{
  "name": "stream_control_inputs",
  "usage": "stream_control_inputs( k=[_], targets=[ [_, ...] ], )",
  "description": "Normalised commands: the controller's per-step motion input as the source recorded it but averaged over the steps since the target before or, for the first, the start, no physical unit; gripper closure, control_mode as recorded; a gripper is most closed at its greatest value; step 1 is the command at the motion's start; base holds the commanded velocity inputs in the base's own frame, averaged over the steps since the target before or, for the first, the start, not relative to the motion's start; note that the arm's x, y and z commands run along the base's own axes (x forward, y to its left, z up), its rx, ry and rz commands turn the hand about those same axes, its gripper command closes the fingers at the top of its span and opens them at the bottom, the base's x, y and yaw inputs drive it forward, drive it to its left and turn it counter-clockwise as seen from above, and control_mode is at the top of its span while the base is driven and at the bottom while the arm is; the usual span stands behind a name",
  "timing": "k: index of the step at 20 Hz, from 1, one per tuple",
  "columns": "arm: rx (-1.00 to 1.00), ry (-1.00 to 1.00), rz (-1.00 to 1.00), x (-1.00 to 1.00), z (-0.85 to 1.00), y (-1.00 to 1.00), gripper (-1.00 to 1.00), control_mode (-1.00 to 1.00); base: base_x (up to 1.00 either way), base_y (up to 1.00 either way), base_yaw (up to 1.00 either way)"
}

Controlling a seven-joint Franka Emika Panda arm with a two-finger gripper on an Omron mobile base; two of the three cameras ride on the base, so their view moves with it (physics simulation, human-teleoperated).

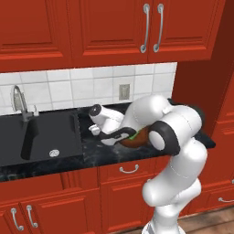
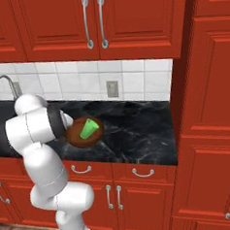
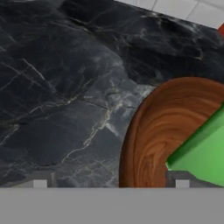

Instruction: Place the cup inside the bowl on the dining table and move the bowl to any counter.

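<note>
You see red wall cabinets point(image 2: 96, 21) above a white tiled backsplash point(image 2: 85, 80), and below them the black marble counter point(image 2: 137, 130) with its sink point(image 1: 36, 137) and steel tap point(image 1: 19, 103) at the left. The white arm point(image 1: 178, 151) bends over the counter to the right of the sink. The wooden bowl point(image 2: 84, 132) sits on the counter, near its front edge and partly behind the arm. The green cup point(image 2: 88, 128) lies tilted inside the bowl, resting against its inner wall. In the hand view, note the gripper point(image 3: 111, 183) with its tips spread apart: one stands over bare marble, the other over the bowl's inside just beside the cup, and neither clasps anything.
</note>
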Motion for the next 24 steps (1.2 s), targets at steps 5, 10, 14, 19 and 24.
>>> stream_control_inputs(
  k=[5,10,14,19,24],
  targets=[
    [0.00,-0.06,0.00,-0.12,0.41,-0.02,-1.00,-1.00,0.00,0.00,0.00],
    [0.00,-0.02,-0.02,-0.32,0.32,-0.07,-1.00,-1.00,0.00,0.00,0.00],
    [0.00,-0.02,-0.03,-0.74,0.14,-0.11,-1.00,-1.00,0.00,0.00,0.00],
    [0.00,-0.05,-0.02,-0.98,0.04,-0.16,-1.00,-1.00,0.00,0.00,0.00],
    [0.00,-0.09,-0.01,-0.94,0.15,-0.15,-1.00,-1.00,0.00,0.00,0.00]
  ],
)
